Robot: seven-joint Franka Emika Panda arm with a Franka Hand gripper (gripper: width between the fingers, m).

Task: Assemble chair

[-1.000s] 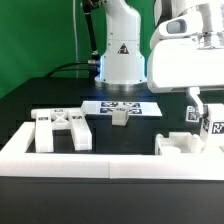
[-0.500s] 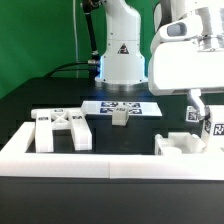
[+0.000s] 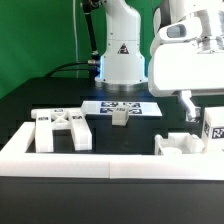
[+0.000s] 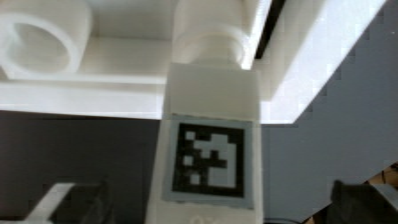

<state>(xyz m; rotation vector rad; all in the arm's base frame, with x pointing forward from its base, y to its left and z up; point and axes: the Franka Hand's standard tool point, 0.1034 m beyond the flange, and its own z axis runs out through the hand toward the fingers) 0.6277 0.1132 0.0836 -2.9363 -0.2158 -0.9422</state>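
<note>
The chair is in loose white parts. A long white post with a black-and-white tag (image 4: 214, 150) (image 3: 213, 126) stands with its far end against a notched white block (image 3: 178, 145) (image 4: 125, 70) at the exterior view's right. My gripper (image 3: 205, 112) (image 4: 210, 212) straddles the post, open. Its dark fingers (image 4: 50, 205) stand clear of the post on both sides. The X-braced panel (image 3: 62, 128) lies flat at the exterior view's left. A small white block (image 3: 120, 117) sits near the middle.
The marker board (image 3: 140, 108) lies behind the small block, in front of the robot base (image 3: 122, 55). A long low white border wall (image 3: 90, 166) runs along the front and up the left side. The gripper body fills the upper right.
The jaws have opened off the tagged post; the visible finger in the exterior view has shifted toward that view's left. The post stays where it stood against the notched block.
</note>
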